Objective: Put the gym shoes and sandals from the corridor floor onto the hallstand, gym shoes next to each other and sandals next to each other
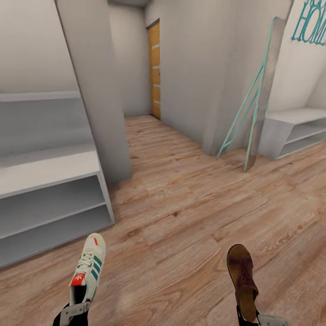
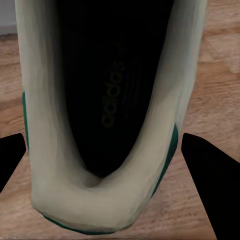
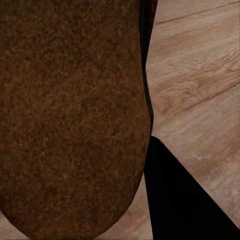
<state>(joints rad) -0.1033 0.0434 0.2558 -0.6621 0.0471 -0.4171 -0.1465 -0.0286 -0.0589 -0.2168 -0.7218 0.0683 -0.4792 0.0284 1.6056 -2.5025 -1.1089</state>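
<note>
Insole print "adidas" in gym shoe | left pincer clamps its heel | right pincer clamps sandal

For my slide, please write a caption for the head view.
Left end effector holds a gym shoe, right end effector a sandal, with the hallstand to the left.

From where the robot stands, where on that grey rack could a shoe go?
The rack's flat top is bare, and both open bays beneath look free too. The left gripper holds a sneaker, the right gripper a sandal.
</note>
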